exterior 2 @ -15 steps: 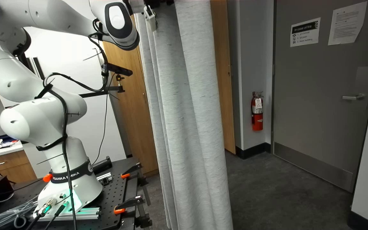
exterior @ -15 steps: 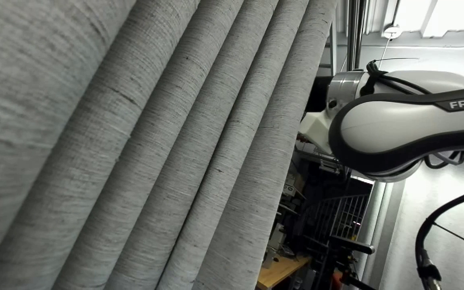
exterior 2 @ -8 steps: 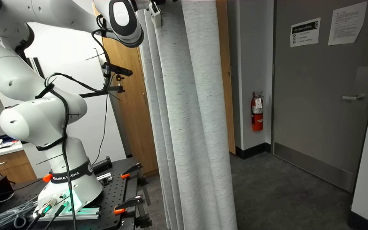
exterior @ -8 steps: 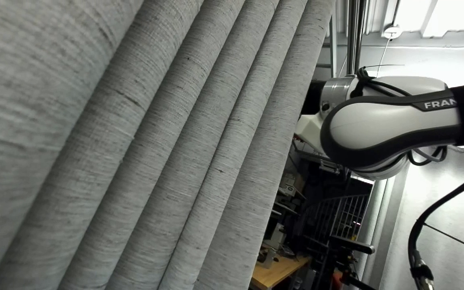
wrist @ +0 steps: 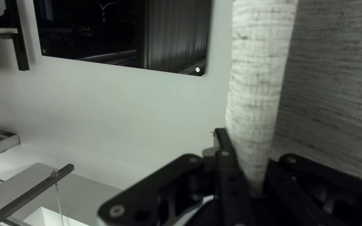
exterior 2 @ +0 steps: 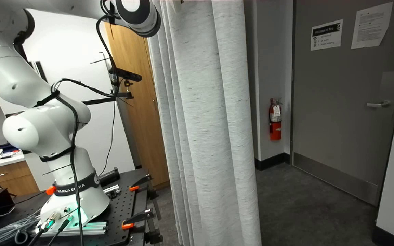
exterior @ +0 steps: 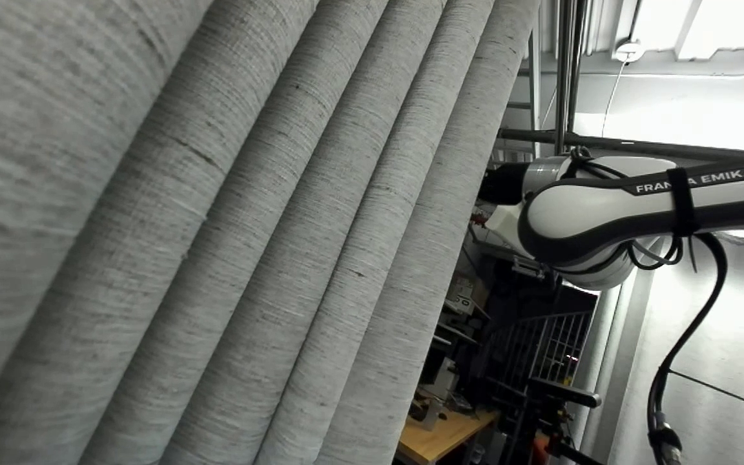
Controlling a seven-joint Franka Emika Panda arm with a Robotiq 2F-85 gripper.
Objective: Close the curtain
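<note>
The curtain (exterior: 268, 213) is a large light-grey woven drape with broad pleats. It fills much of an exterior view and hangs right of the arm in another exterior view (exterior 2: 210, 119). In the wrist view a bright fold of the curtain (wrist: 259, 78) runs down between the fingers of my gripper (wrist: 250, 160). The fingers are closed in on the fold, which narrows between them. The right fingertip is partly hidden by fabric. In an exterior view the dark gripper body (exterior: 501, 184) meets the curtain's edge and its fingers are hidden behind it. The gripper is cut off at the top of the view with the door.
A camera on a stand (exterior 2: 128, 75) stands beside the arm. Clamps (exterior 2: 139, 218) sit along the black base table's edge (exterior 2: 133, 201). A grey door (exterior 2: 340, 102) and a fire extinguisher (exterior 2: 275, 119) lie beyond the curtain. A ceiling bar (exterior: 617, 145) runs behind the arm.
The curtain's outer edge has moved right in the view with the door. The arm has moved right and up there, carrying the gripper out of the top of that picture. The gripper still holds the curtain.
</note>
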